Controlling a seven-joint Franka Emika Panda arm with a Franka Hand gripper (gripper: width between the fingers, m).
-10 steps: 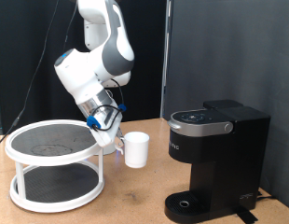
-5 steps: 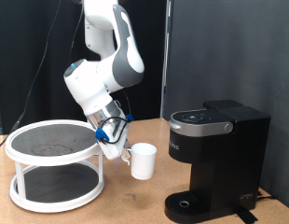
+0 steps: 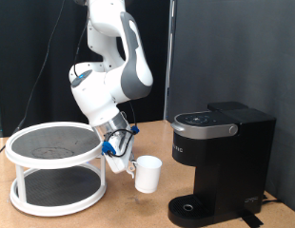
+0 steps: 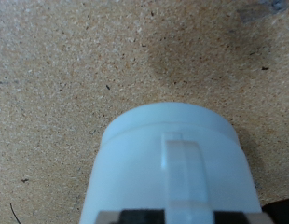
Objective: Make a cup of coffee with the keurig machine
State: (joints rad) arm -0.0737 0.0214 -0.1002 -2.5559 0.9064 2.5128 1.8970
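Exterior view: the gripper (image 3: 122, 161) is closed on the handle side of the cup (image 3: 148, 174), a small white mug carried upright just above the wooden table (image 3: 138, 211). The cup hangs between the white two-tier stand (image 3: 54, 168), at its nine o'clock, and the keurig machine (image 3: 220, 164), at its three o'clock, near the machine's round drip tray (image 3: 193, 207). The machine's lid is shut. Wrist view: the cup (image 4: 172, 168) fills the lower frame, its handle (image 4: 186, 177) running into the fingers over speckled tabletop (image 4: 70, 65).
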